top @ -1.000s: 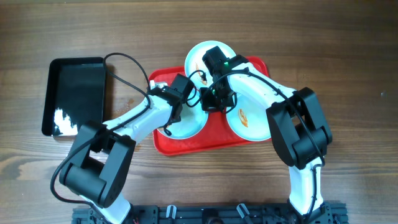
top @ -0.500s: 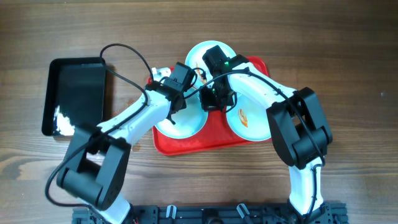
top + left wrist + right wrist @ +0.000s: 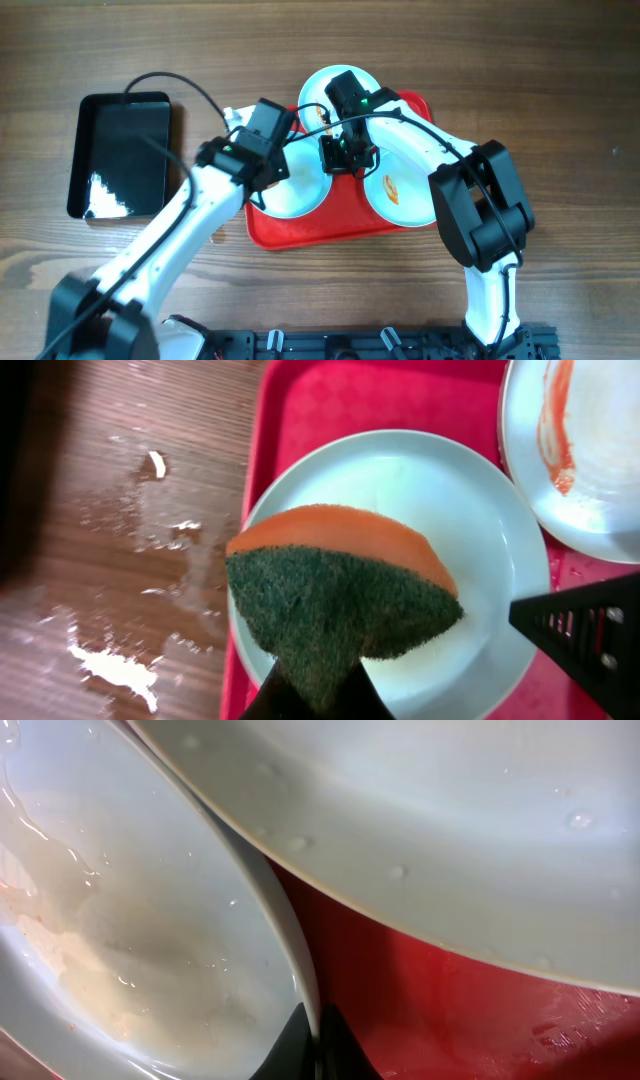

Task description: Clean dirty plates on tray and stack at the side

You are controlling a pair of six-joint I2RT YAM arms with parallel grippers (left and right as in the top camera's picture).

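Observation:
The red tray (image 3: pixel 320 228) carries three pale plates. My left gripper (image 3: pixel 264 185) is shut on an orange and green sponge (image 3: pixel 340 590), which hangs over the left half of the clean front-left plate (image 3: pixel 470 530). My right gripper (image 3: pixel 345 158) is shut on that plate's right rim (image 3: pixel 300 960). The back plate (image 3: pixel 318 90) bears an orange streak (image 3: pixel 555 420). An orange smear (image 3: pixel 390 188) also marks the right plate (image 3: pixel 405 210). In the left wrist view the left gripper (image 3: pixel 318 695) pinches the sponge's green underside. In the right wrist view the right gripper (image 3: pixel 318 1030) shows the rim between its fingertips.
A glossy black tray (image 3: pixel 120 155) lies to the left on the wooden table. Water drops (image 3: pixel 110 665) wet the wood beside the red tray's left rim (image 3: pixel 262 470). The right arm (image 3: pixel 480 200) arches over the tray's right side.
My left arm has risen, lifting the sponge higher above the front-left plate. The right gripper has stayed on the rim.

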